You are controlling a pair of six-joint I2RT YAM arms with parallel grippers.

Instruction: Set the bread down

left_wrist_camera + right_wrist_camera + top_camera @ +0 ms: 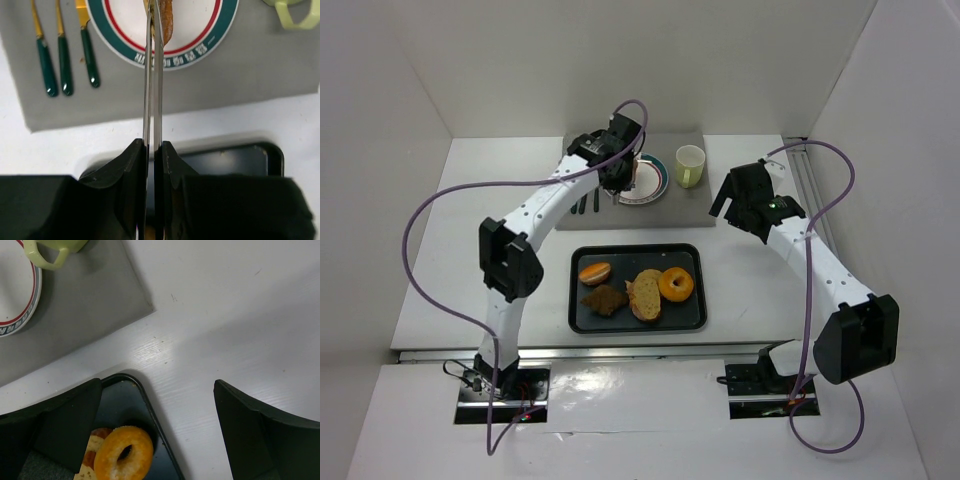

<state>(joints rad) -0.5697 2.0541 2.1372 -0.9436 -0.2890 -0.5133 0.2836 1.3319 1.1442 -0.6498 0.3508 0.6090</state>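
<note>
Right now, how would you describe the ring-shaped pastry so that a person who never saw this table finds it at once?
Find the black tray in the middle of the white table. The ring-shaped pastry lies in it farthest to the right, beside the bread slice. Of all that lies in the tray, it alone is orange with a hole through its middle.

Glossy black tray (620, 258), matt grey cloth mat (685, 207), glazed plate (657, 186), smooth white table (735, 280).
</note>
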